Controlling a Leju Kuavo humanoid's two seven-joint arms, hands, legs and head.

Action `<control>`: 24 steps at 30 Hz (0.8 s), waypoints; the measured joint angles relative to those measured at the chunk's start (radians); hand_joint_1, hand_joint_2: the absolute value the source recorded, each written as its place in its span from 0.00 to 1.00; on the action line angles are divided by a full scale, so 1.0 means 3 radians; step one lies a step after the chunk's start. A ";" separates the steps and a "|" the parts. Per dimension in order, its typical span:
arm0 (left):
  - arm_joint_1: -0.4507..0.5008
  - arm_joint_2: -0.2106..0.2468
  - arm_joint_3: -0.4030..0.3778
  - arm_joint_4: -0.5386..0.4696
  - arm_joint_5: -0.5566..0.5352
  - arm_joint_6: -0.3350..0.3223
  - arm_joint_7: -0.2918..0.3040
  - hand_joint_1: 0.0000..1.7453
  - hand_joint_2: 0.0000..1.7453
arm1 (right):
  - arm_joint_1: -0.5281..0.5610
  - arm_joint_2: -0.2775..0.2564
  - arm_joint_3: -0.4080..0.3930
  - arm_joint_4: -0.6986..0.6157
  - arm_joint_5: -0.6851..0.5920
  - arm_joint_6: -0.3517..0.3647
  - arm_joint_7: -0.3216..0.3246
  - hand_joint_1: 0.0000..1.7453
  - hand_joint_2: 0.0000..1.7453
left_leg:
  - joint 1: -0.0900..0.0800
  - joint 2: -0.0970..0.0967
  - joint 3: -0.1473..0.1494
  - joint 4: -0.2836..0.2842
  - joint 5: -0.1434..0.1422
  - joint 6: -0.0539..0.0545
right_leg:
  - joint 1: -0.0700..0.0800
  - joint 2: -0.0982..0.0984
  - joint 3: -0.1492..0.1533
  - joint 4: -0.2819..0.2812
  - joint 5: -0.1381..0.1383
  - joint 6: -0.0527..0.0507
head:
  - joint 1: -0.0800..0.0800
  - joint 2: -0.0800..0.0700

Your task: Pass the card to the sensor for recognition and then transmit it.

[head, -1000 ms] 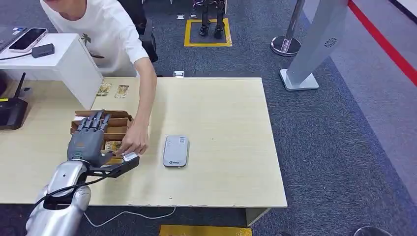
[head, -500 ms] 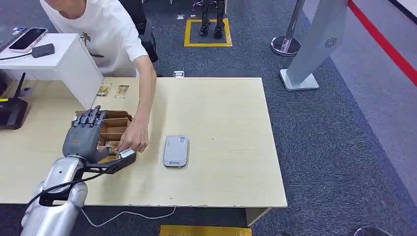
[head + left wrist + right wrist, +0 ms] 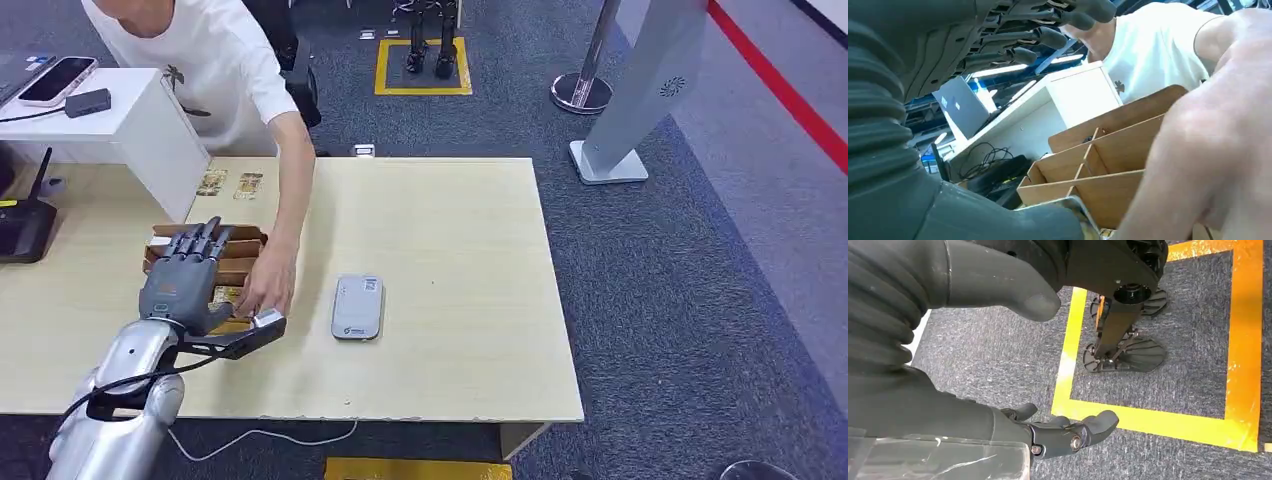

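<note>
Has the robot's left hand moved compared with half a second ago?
Yes. The left hand has shifted slightly toward the grey sensor, which lies unmoved on the table.

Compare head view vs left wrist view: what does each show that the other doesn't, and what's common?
Head view alone: the grey sensor lying flat on the table, the phone on the white cabinet, and the carpet with the yellow floor square.

Left wrist view alone: a laptop behind the cabinet, and the divider walls of the wooden organizer seen from the side.

Both: the left hand, the person's hand beside it, the wooden organizer, the white cabinet and the person's white shirt.
</note>
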 joint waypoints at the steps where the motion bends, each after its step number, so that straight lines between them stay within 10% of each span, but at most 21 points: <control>1: 0.0000 0.0001 -0.0003 0.0000 0.0001 0.0000 0.0000 0.00 1.00 | 0.0000 0.0000 0.0000 0.0000 0.0000 0.0000 0.0000 0.00 1.00 | 0.0000 0.0000 0.0000 0.0000 0.0000 0.0000 | 0.0000 0.0000 0.0000 0.0000 0.0000 0.0000 | 0.0000 0.0000; 24: 0.0341 0.0043 -0.0379 -0.0337 0.0122 0.0006 0.0081 0.00 1.00 | 0.0036 0.0000 -0.0039 0.0000 -0.0069 0.0000 -0.0020 0.00 1.00 | -0.0001 0.0000 -0.0001 0.0000 -0.0001 0.0001 | 0.0000 0.0000 0.0000 0.0000 0.0000 0.0000 | 0.0001 0.0000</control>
